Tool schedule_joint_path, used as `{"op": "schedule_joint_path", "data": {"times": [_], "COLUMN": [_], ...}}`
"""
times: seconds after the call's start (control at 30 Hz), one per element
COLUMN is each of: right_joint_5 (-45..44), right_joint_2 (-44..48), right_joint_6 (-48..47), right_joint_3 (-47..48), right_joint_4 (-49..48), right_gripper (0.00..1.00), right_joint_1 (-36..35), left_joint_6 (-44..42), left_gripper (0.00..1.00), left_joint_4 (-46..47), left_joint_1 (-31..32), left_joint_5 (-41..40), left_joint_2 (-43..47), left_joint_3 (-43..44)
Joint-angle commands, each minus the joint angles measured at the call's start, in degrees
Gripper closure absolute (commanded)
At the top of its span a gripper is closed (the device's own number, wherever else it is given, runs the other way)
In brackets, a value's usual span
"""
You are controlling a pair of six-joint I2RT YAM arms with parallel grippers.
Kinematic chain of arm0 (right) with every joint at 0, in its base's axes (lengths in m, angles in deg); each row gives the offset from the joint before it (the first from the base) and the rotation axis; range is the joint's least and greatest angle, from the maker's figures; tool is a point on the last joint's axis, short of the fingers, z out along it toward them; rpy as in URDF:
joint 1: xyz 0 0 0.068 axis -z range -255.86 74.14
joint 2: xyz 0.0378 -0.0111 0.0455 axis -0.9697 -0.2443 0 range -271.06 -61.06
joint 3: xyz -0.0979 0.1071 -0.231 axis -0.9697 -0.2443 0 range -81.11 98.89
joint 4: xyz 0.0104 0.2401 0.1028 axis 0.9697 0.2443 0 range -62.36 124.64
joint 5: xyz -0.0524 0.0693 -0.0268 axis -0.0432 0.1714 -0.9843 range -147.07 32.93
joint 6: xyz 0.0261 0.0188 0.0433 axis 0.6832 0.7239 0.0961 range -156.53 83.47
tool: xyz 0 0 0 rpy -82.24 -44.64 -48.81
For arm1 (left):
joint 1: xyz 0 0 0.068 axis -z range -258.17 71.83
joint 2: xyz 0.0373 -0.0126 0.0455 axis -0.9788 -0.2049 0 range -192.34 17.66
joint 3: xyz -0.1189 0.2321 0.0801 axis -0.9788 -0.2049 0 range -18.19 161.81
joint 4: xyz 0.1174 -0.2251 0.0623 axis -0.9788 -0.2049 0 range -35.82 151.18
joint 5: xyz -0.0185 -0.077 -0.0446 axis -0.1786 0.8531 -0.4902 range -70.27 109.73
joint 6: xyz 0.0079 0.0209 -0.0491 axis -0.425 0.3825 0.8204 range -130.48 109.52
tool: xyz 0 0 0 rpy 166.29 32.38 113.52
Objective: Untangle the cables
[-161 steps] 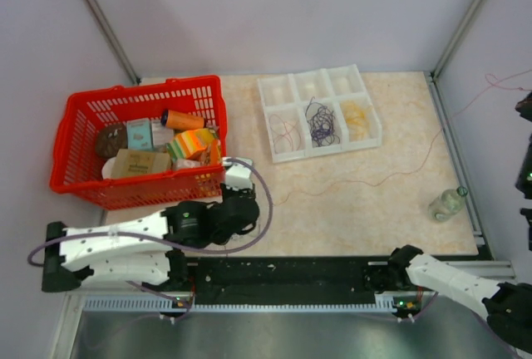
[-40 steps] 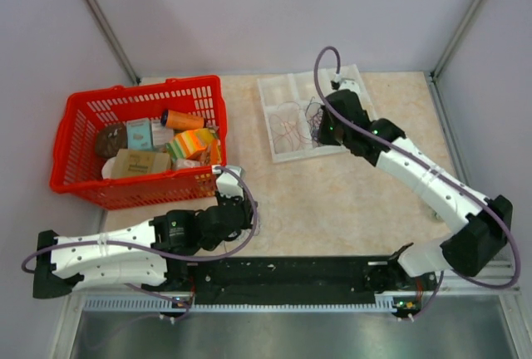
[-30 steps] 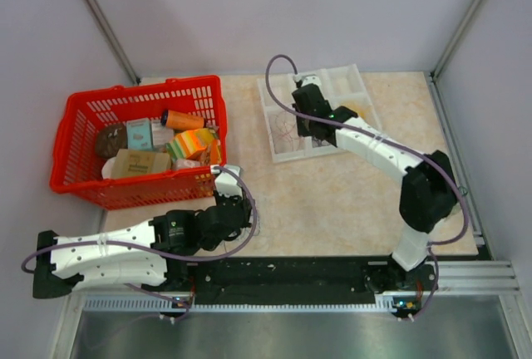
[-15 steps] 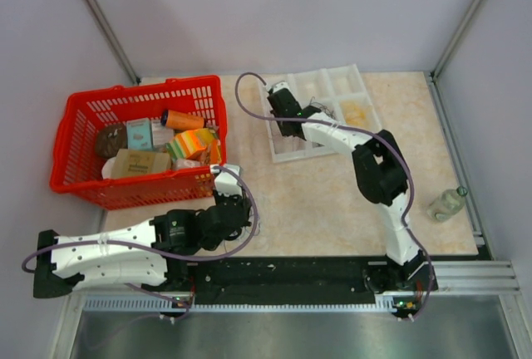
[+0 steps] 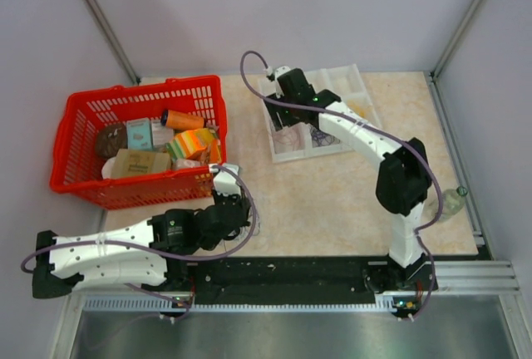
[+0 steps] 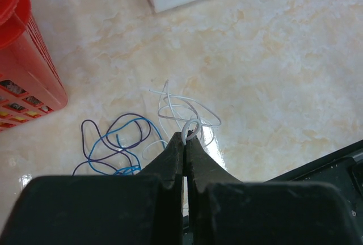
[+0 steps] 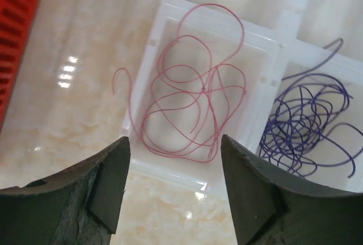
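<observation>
Your right gripper (image 7: 174,163) is shifting left, spreading over the tray's (image 7: 161,168) pink cables (image 7: 193,109); your left gripper (image 6: 186,137) is pinching a white cable (image 6: 184,110) beside an unsorted blue-purple tangle (image 6: 113,143).

Beige marble-patterned tabletop (image 6: 272,58), smooth and glossy, showing bright reflections. At its left edge, a red lattice plastic basket (image 5: 125,190), slightly shiny. Near its far edge, a white compartment tray (image 7: 271,86) of smooth plastic. Thin curly cables (image 7: 203,90) with sleek plastic coating. Right gripper (image 7: 174,141): dark, matt, grainy fingers (image 7: 110,191).
</observation>
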Motion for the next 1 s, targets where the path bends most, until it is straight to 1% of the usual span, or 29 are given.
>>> {"op": "schedule_joint_path", "data": {"times": [0.0, 0.03, 0.13, 0.17, 0.27, 0.37, 0.5, 0.57, 0.67, 0.7, 0.73, 0.8, 0.83, 0.87, 0.93, 0.97], "right_joint_5": [17.07, 17.35, 23.67, 25.42, 28.51, 27.55, 21.76, 20.44, 21.74, 22.36, 22.45, 21.23, 20.18, 19.21, 17.19, 17.00], "right_joint_2": [5.12, 6.18, 9.43, 9.44, 7.78, 4.70, 2.15, 0.66, -0.84, -0.67, -0.67, -0.15, 0.90, 2.31, 5.65, 6.18], "right_joint_6": [-13.12, -15.07, -21.92, -24.56, -28.00, -29.32, -28.80, -29.24, -30.56, -30.65, -30.39, -29.16, -27.50, -25.22, -16.02, -11.19], "right_joint_3": [-8.46, -11.00, -17.86, -18.41, -18.94, -17.80, -17.97, -16.57, -15.25, -15.60, -15.60, -15.34, -15.68, -15.95, -16.04, -14.30], "right_joint_4": [-7.22, -9.31, -15.38, -15.05, -15.57, -17.59, -24.08, -24.10, -22.00, -22.17, -22.17, -22.34, -22.69, -23.30, -24.54, -22.02], "right_gripper": [0.38, 0.40, 0.43, 0.43, 0.43, 0.45, 0.52, 0.53, 0.57, 0.61, 0.70, 0.93, 1.00, 1.00, 1.00, 1.00], "right_joint_1": [0.75, 0.93, 2.33, 2.25, 2.25, 2.34, 2.25, 2.16, 2.33, 2.34, 2.34, 2.33, 2.34, 2.34, 3.03, 3.82], "left_joint_6": [1.32, 1.58, 1.76, 1.58, 0.44, 0.09, 0.79, 0.79, 0.27, 0.00, 0.00, -0.26, -0.44, -0.53, -0.44, -0.18], "left_gripper": [1.00, 1.00, 1.00, 1.00, 1.00, 1.00, 1.00, 1.00, 1.00, 1.00, 1.00, 1.00, 1.00, 1.00, 1.00, 1.00], "left_joint_4": [0.75, 0.58, 0.58, 0.66, 1.02, 0.93, 0.84, 1.19, 1.37, 1.37, 1.37, 1.28, 1.45, 1.63, 1.81, 1.89], "left_joint_1": [0.01, 0.01, -0.07, 0.01, -0.07, -0.07, -0.07, -0.07, -0.07, -0.07, -0.07, -0.07, -0.07, -0.07, -0.07, -0.07], "left_joint_5": [0.62, 0.79, 0.97, 0.97, 1.06, 1.41, 2.29, 2.64, 2.38, 2.29, 2.11, 1.94, 1.94, 1.94, 1.85, 1.94], "left_joint_2": [2.53, 3.05, 4.64, 4.99, 4.91, 4.12, 3.50, 3.32, 2.36, 2.01, 1.57, 0.87, 0.60, 0.25, -0.19, -0.28], "left_joint_3": [0.54, 0.36, -0.52, -0.69, -0.70, -0.08, 0.45, 0.36, 0.79, 0.97, 1.23, 1.68, 1.68, 1.68, 1.68, 1.68]}}
